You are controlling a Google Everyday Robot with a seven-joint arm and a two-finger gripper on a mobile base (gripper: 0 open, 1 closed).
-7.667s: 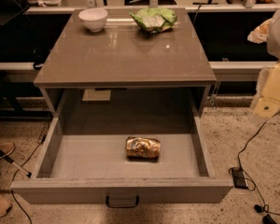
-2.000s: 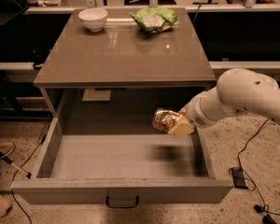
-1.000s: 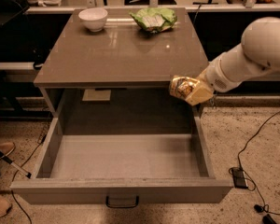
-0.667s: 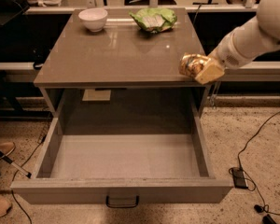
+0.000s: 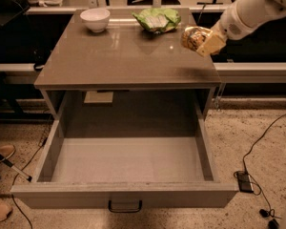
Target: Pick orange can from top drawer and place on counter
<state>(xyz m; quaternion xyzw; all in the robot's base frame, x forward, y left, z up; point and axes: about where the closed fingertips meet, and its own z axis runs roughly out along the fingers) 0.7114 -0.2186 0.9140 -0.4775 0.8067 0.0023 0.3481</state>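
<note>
The orange can (image 5: 192, 37) is held in my gripper (image 5: 203, 41), which is shut on it. It hangs a little above the right side of the counter (image 5: 124, 56), casting a shadow near the counter's right front corner. My white arm comes in from the upper right. The top drawer (image 5: 126, 163) stands pulled out below the counter, its grey floor bare, with a small dark handle (image 5: 125, 206) on its front.
A white bowl (image 5: 95, 19) and a green snack bag (image 5: 157, 19) sit at the back of the counter. A small dark device (image 5: 244, 181) and cables lie on the floor at the right. A person's shoe (image 5: 0, 208) shows at the left edge.
My gripper has carried the orange can up out of the drawer, rightwards and back, to a spot above the counter's right side. The drawer now holds nothing.
</note>
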